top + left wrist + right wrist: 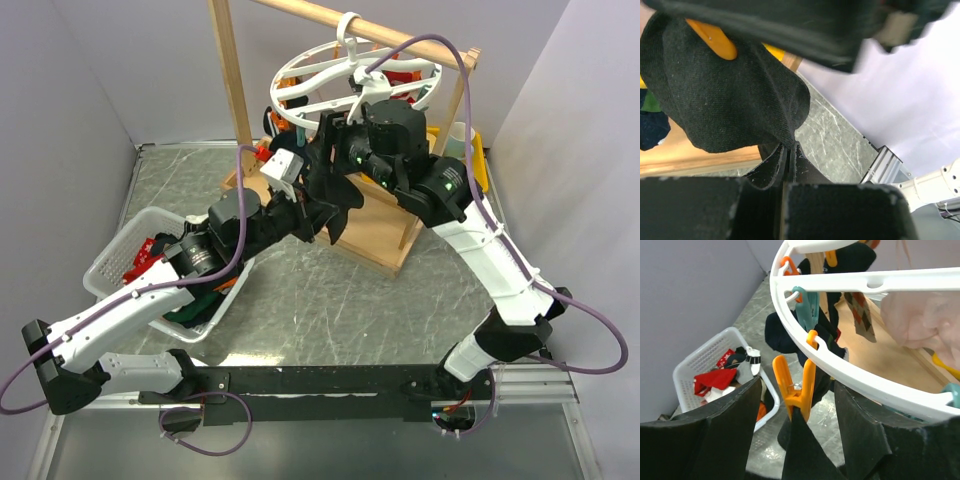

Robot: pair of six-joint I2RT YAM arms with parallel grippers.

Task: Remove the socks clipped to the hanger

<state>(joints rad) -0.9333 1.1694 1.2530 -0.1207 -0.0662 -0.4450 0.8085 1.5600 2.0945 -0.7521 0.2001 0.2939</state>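
From above, the hanger [352, 72] hangs off a wooden rod [300, 10] over the surface [330, 300], both arms crowded beneath its rim; the left wrist view shows the left tool [788, 152] clenched on a black sock [725, 95] under an orange clip [715, 37]; the right wrist view shows the right tool [797, 390] released, straddling that clip just under the rim.

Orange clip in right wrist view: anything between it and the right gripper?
Nothing visible. The orange clip sits in the gap between the right gripper's open fingers, pinching the black sock just under the hanger ring.
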